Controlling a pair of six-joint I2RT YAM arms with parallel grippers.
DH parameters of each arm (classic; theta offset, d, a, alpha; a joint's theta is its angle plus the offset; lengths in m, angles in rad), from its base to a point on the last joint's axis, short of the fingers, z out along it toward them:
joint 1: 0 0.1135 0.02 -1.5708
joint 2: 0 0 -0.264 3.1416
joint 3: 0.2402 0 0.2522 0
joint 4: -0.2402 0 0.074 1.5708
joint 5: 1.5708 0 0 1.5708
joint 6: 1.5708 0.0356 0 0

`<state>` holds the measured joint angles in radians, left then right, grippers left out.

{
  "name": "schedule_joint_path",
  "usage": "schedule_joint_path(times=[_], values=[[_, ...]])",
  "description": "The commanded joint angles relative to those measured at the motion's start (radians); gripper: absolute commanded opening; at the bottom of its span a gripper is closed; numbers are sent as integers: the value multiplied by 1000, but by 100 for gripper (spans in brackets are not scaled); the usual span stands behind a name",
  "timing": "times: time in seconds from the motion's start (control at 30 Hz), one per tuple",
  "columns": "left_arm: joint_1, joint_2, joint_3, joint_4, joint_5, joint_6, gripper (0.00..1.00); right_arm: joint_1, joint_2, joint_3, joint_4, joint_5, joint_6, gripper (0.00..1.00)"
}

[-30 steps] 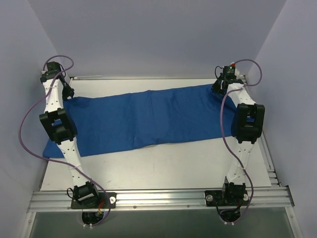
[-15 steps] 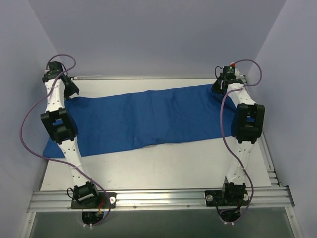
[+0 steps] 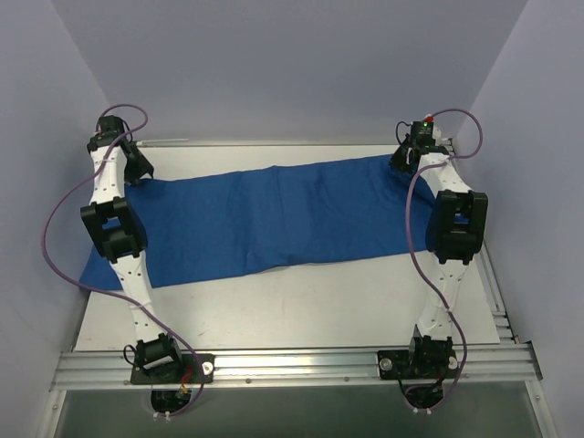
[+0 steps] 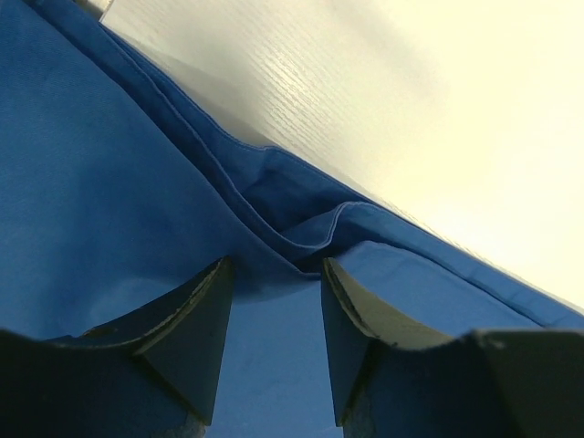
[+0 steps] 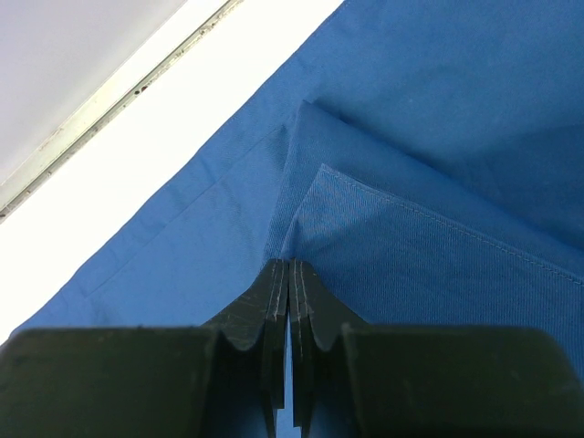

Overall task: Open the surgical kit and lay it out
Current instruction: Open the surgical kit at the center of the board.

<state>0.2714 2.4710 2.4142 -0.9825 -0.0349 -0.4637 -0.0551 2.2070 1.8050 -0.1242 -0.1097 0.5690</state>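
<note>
The royal-blue cloth wrap [image 3: 274,214] lies spread as a long band across the back of the white table [image 3: 301,301]. My left gripper [image 3: 137,169] is at its far left corner. In the left wrist view the left gripper [image 4: 276,269] is open, its jaws apart just above a folded hem of the cloth [image 4: 91,182]. My right gripper [image 3: 400,164] is at the far right corner. In the right wrist view the right gripper [image 5: 290,265] is shut on a fold of the cloth [image 5: 438,137]. The steel tray and the instruments are out of view.
Pale walls close in the table at the back and both sides. A metal rail [image 3: 292,365] with the arm bases runs along the near edge. A strip of bare table [image 4: 411,109] lies behind the cloth.
My left arm has moved slightly to the right, bringing its gripper further over the cloth's far left corner. The right arm and the cloth have not visibly moved.
</note>
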Motion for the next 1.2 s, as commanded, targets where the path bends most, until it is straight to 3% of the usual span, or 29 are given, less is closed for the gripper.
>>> schedule_joint_path(times=[0.0, 0.17, 0.53, 0.63, 0.77, 1.03, 1.17], values=[[-9, 23, 56, -5, 13, -7, 51, 12, -23, 11, 14, -8, -1, 0], [-11, 34, 66, -16, 1, -4, 50, 11, -21, 10, 12, -5, -1, 0], [-11, 16, 71, -19, -28, -12, 15, 12, -20, 13, 11, -7, 0, 0], [-11, 6, 65, -19, -37, -12, 14, 11, -21, 13, 12, -8, -1, 0], [-9, -14, 51, -31, -45, -6, 2, 11, -21, 10, 11, -8, 0, 0], [-31, -125, -79, -91, -163, 46, 2, 11, -75, -35, -9, 4, 29, 0], [-44, -204, -171, -108, -198, 53, 2, 0, -108, -59, -96, -17, 51, 0]])
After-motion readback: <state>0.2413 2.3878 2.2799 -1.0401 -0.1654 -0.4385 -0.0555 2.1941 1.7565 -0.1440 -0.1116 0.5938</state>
